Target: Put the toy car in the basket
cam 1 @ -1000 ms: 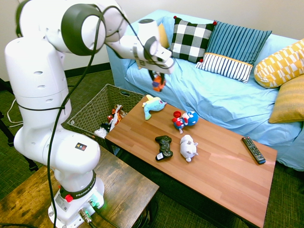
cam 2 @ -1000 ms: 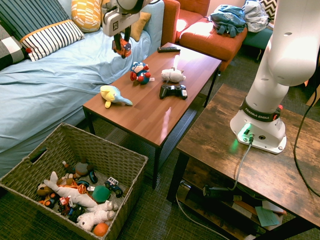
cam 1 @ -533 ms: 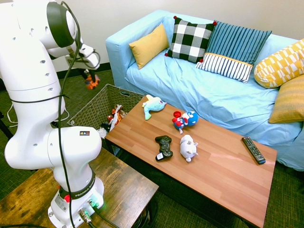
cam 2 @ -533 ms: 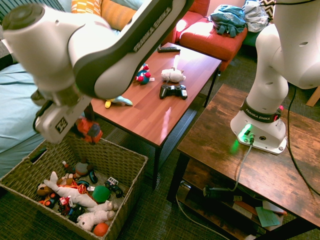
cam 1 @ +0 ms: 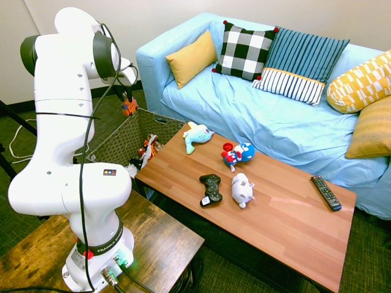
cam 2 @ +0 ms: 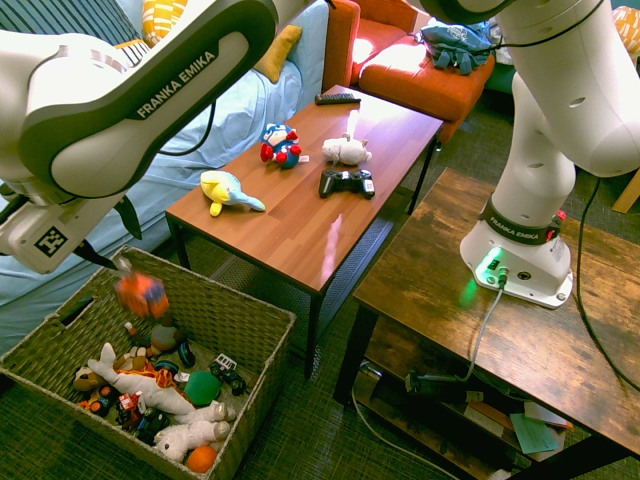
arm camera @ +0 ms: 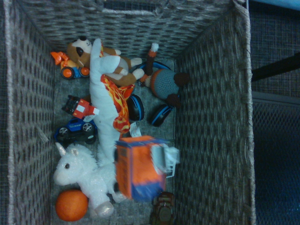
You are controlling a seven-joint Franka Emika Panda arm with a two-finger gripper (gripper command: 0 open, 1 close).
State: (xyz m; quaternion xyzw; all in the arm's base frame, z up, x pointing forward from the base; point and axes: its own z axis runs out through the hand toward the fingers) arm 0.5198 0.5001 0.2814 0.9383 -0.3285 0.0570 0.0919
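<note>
Holding, inside the basket (cam 2: 255,330) at eight o'clock in the second exterior view, a white unicorn (arm camera: 82,173), an orange ball (arm camera: 71,205) and a blue vehicle (arm camera: 77,131). Dropping the toy car (cam 2: 142,296) from the released gripper (cam 2: 122,250) over the basket, no longer gripping as earlier. Showing a green ball (cam 2: 202,388) there, but hiding it in the wrist view.

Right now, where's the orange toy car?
In the second exterior view, the toy car is at the left, blurred in midair just below the open tool, over the wicker basket and higher than the toys lying inside.
</note>
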